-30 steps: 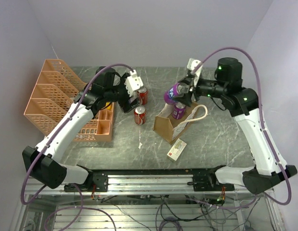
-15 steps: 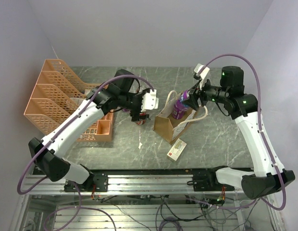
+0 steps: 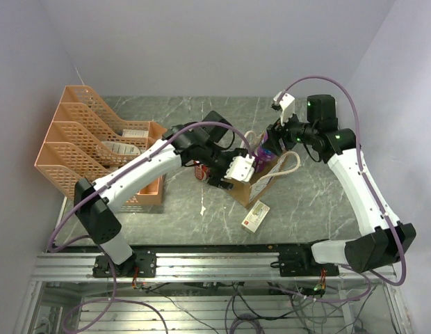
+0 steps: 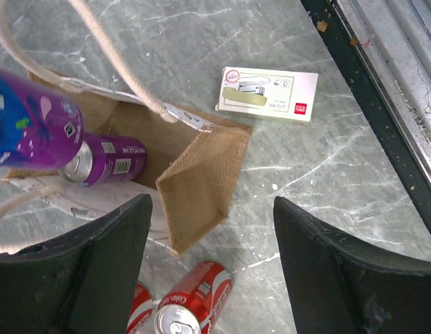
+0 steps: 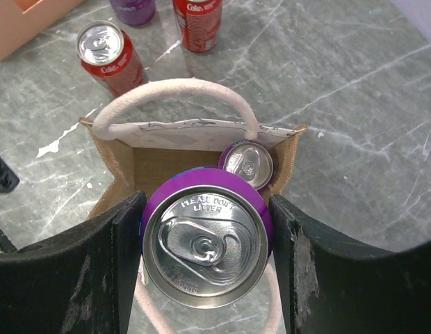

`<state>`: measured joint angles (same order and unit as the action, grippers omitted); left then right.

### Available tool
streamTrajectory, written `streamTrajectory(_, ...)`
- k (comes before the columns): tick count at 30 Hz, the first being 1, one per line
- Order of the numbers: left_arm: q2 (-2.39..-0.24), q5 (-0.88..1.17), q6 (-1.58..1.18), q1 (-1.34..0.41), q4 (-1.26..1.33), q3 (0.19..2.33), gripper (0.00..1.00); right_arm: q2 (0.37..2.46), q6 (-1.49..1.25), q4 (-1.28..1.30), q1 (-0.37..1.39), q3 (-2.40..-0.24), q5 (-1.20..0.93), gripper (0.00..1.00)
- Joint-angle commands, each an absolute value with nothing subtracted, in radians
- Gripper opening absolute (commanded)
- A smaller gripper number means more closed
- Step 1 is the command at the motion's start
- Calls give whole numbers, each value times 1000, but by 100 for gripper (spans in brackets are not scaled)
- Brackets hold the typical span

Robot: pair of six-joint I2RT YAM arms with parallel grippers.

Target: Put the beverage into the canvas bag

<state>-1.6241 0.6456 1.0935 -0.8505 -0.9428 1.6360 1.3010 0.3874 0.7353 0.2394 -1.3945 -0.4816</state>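
1. Nearest me on the tabletop [image 3: 320, 202] lies a small white box [image 3: 256, 216] [image 4: 267, 94], flat, just beside the bag's near corner and apart from it.
2. The bag [image 3: 250, 191] [image 4: 201, 167] [image 5: 125, 167] stands upright with its mouth open. I see a purple can [image 4: 97, 161] [image 5: 247, 163] already inside, against one corner.
3. My left gripper [image 3: 240, 169] [image 4: 212, 205] hangs over the bag's left edge. Its fingers are spread wide and grip nothing; the wrist view looks down between them at the bag's corner and the tabletop.
4. My right gripper [image 3: 267, 149] [image 5: 205, 240] pinches the beverage [image 3: 261, 148] [image 4: 31, 129] [image 5: 205, 240], a purple can, upright by its sides, with a finger on either side. It sits over the bag's mouth, next to the can inside. I cannot tell how far it has sunk below the rim.
5. One cream handle [image 5: 174, 94] arches across the far side of the opening; the other [image 3: 292, 163] droops to the right of the bag.
6. Left of the bag, two red cans [image 5: 108, 52] [image 5: 198, 21] stand on the tabletop, with another purple can [image 5: 132, 8] near them at the frame edge.
7. Farthest left is the orange rack [image 3: 83, 139], well apart from the bag.
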Motion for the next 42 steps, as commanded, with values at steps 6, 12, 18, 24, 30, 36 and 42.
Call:
streamTrajectory(6,-1707,568,1188,-895,-882,1669,86,1320,296,610,233,-1352,-431,0)
streamTrajectory(12,-1782,491,1192,-908,-806,1686,87,1325,283,590,233,-1310,-444,0)
streamTrajectory(18,-1851,446,1184,-930,-760,1701,87,1331,283,601,233,-1297,-456,0)
streamTrajectory(24,-1892,427,1194,-937,-746,1685,81,1339,299,640,233,-1305,-462,0)
streamTrajectory(30,-1891,466,1217,-946,-787,1661,69,1370,316,688,232,-1308,-463,0)
streamTrajectory(36,-1893,488,1244,-946,-844,1652,53,1391,332,712,234,-1303,-428,0)
streamTrajectory(42,-1910,502,1254,-947,-894,1670,40,1391,339,699,235,-1298,-328,0)
